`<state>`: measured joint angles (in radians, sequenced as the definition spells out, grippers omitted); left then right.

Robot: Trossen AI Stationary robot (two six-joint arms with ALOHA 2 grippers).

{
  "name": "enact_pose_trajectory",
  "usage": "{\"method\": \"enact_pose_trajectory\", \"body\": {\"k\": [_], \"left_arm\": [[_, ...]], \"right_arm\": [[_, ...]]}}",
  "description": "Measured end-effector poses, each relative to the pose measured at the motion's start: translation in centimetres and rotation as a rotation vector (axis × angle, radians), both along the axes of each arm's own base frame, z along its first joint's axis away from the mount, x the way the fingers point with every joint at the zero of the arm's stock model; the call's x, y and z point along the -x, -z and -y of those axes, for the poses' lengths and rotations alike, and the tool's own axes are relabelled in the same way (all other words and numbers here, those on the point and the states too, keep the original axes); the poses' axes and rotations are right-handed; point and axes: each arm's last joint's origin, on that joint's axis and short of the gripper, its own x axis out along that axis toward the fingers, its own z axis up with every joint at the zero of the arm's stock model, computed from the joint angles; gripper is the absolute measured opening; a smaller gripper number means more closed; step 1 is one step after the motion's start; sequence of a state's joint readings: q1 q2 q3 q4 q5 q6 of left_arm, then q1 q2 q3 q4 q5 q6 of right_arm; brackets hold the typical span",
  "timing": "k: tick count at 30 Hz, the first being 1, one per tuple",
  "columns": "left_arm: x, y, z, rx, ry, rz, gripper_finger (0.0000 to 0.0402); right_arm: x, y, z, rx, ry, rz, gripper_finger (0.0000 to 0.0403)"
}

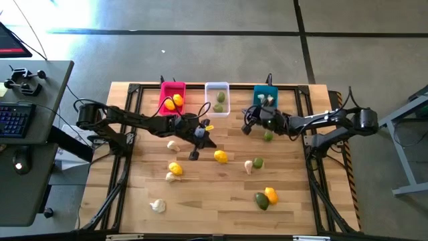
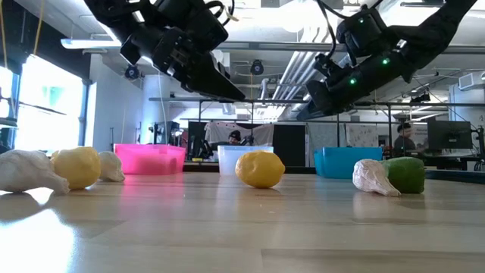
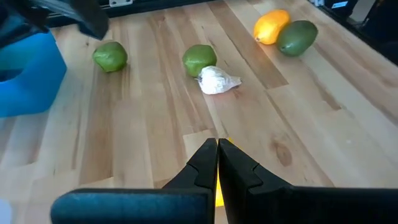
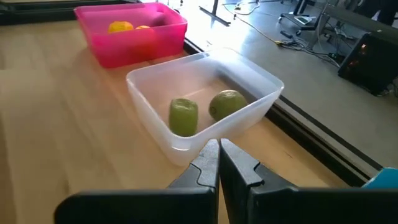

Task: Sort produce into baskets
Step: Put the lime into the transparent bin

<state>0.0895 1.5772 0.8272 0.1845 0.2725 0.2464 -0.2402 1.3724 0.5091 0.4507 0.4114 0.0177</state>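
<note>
Holding 2 green limes (image 4: 184, 116): white basket (image 4: 149, 99).

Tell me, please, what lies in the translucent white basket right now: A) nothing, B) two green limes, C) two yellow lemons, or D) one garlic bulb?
B: the right wrist view shows two green limes lying inside the translucent white basket.

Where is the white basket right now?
In the high view, the white basket sits at the table's far edge, in the middle between the pink basket and the blue basket. Two limes lie inside it.
</note>
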Motion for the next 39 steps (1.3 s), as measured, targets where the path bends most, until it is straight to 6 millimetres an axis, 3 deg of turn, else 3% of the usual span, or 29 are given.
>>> {"method": "enact_pose_trajectory", "body": {"k": [22,34,39], "left_arm": [[0.0,0.0,0.2,0.020,-0.020,-0.008,0.0000],[-0.1,0.0,1.4,0.020,-0.048,-0.034,0.0000],[-0.4,-0.9,2.1,0.020,-0.027,-0.113,0.0000]], "right_arm": [[-0.4,-0.4,-0.3,-0.038,-0.224,0.051,0.0000],[-1.0,-0.6,-2.8,-0.026,-0.238,0.069,0.0000],[-1.2,-0.6,-3.6,-0.027,-0.272,0.071,0.0000]]}}
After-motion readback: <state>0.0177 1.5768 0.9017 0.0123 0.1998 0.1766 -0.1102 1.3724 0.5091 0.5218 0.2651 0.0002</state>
